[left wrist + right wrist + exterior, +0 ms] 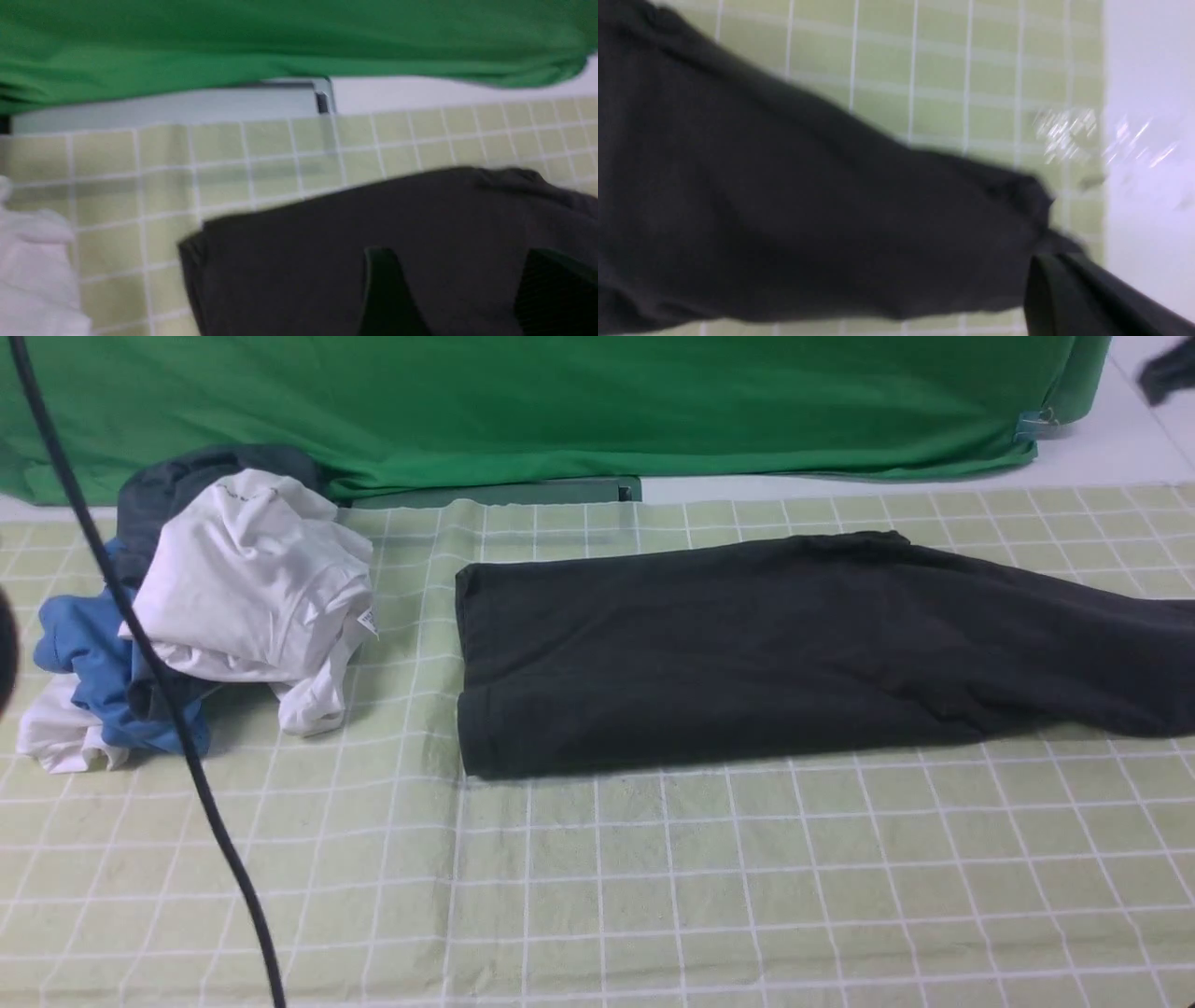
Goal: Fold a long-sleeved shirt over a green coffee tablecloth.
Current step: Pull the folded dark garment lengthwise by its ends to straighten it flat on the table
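Front view only: the full layout is seen. The long-sleeved shirt [747, 653] is laid flat as one long folded band on the green coffee tablecloth [653, 877]. A heap of white garment [252, 588], blue garment [89, 653] and dark grey garment [177, 485] is seen whole only here. A black cable [149, 644] is hung across it and plain green fabric [560, 401] is draped behind. The hands are shown clearly only in the wrist views.

Left wrist view: the left hand [458, 256] is held over the shirt's blunt folded end. Its two dark fingers [383, 289] are spread well apart and nothing is clamped between them; bare shirt is seen in the gap. There is no contact with the cloth. A strip of the white garment is caught beyond that end of the shirt.

Right wrist view: the right hand [1052, 275] is closed fully. The shirt's narrow far end is drawn to a point that runs right up to the fingertips. Whether cloth is pinched cannot be told. The tablecloth's edge and a white surface [1148, 93] are seen just beside this hand.
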Robot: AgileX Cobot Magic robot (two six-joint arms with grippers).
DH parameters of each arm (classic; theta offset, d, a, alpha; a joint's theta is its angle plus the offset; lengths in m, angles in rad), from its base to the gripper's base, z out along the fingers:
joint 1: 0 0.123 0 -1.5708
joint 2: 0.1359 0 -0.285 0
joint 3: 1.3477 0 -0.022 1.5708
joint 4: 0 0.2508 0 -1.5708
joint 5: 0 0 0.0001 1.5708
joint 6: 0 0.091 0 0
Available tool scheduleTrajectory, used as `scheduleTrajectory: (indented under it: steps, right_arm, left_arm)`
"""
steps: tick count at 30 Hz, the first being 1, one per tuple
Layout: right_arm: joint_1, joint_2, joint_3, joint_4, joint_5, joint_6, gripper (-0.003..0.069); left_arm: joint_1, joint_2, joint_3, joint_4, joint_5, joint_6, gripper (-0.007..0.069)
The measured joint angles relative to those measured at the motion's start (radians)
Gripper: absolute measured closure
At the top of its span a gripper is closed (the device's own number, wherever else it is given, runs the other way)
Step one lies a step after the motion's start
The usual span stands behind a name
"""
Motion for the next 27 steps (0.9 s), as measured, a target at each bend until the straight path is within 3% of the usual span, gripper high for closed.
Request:
scheduleTrajectory:
  steps: [3, 6, 10, 12, 14, 22, 27]
  right_arm:
    - [-0.112, 0.0, 0.062, 0.167, 0.017, -0.03, 0.0668]
    - [-0.171, 0.0, 0.138, 0.234, 0.017, -0.045, 0.0668]
    - [-0.194, 0.0, 0.25, 0.252, -0.059, -0.054, 0.0668]
    - [-0.196, 0.0, 0.284, 0.256, -0.097, -0.057, 0.0668]
    - [-0.196, 0.0, 0.326, 0.263, -0.154, -0.059, 0.0668]
    - [-0.195, 0.0, 0.334, 0.275, -0.228, -0.071, 0.0667]
    - [-0.195, 0.0, 0.334, 0.267, -0.228, -0.112, 0.0665]
  left_arm:
    - [-0.021, -0.099, 0.229, -0.014, 0.0, 0.031, 0.0402]
    - [-0.044, -0.165, 0.461, 0.003, 0.009, 0.044, 0.0478]
    - [-0.074, -0.186, 0.68, 0.037, -0.003, 0.048, 0.0493]
    - [-0.089, -0.186, 0.742, 0.047, -0.035, 0.048, 0.0473]
    - [-0.115, -0.181, 0.834, 0.049, -0.111, 0.04, 0.0397]
    - [-0.128, -0.154, 0.867, 0.049, -0.128, 0.015, 0.0172]
    - [-0.128, -0.128, 0.867, 0.049, -0.154, 0.01, 0.0126]
